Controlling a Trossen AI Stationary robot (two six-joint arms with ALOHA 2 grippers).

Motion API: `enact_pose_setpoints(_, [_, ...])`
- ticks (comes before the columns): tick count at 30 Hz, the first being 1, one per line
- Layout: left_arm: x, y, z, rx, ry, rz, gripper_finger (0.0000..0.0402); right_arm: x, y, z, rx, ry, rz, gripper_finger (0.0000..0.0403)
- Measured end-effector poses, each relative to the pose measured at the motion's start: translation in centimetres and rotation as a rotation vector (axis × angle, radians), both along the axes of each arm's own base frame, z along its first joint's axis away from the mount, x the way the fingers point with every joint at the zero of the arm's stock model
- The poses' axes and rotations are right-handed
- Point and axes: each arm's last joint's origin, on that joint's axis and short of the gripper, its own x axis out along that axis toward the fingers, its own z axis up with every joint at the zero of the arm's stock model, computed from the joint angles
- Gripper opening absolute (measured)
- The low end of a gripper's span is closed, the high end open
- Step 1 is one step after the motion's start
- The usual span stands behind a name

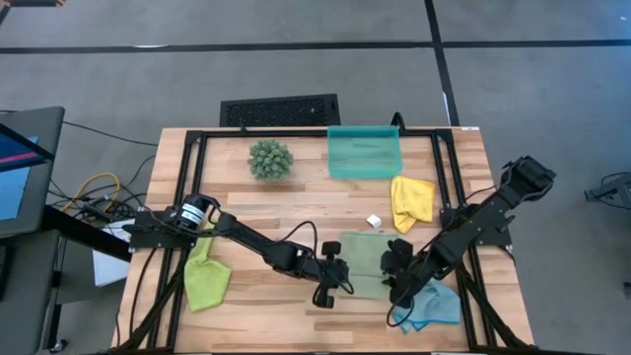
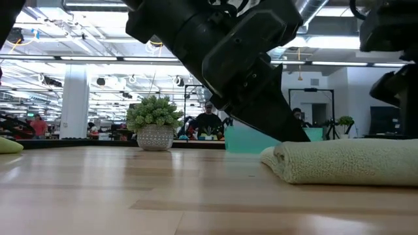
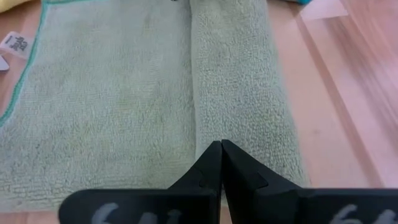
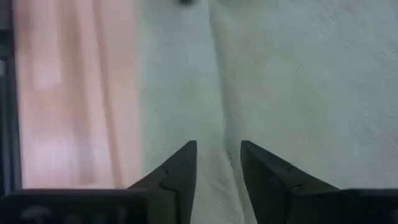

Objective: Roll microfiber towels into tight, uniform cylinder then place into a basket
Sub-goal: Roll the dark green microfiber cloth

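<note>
Room: grey floor [image 1: 296, 69] with dark lines; white column [image 2: 75, 98]; ceiling strip lights [image 2: 98, 59]; seated person [image 2: 208, 121] beyond table [image 2: 130, 189].

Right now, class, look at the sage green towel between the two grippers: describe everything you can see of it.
The sage green towel is soft, nubby microfibre with a teal-stitched hem. It lies flat on the wooden table, front centre, with one edge folded over into a thick band. The left gripper, shut, presses on that fold; the right gripper stands at the opposite side, fingers apart. A light blue towel lies nearby.
</note>
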Motion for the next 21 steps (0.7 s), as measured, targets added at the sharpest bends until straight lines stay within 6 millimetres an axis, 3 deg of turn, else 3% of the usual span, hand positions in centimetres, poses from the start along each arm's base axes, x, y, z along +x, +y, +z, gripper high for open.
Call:
enact_pose_setpoints(4, [0.0, 0.0, 0.0, -0.001, 0.0, 0.001, 0.0002, 0.4, 0.3, 0.3, 0.024, -0.05, 0.029, 0.0114])
enact_pose_setpoints(11, [0.0, 0.0, 0.0, -0.002, 0.0, 0.001, 0.0002, -0.1, 0.2, -0.1, -0.004, 0.006, 0.003, 0.0064])
enact_pose_setpoints(21, [-0.1, 0.4, -0.2, -0.007, 0.029, 0.023, 0.0002, 0.2, 0.5, -3.1, -0.088, 0.107, 0.004, 0.0055])
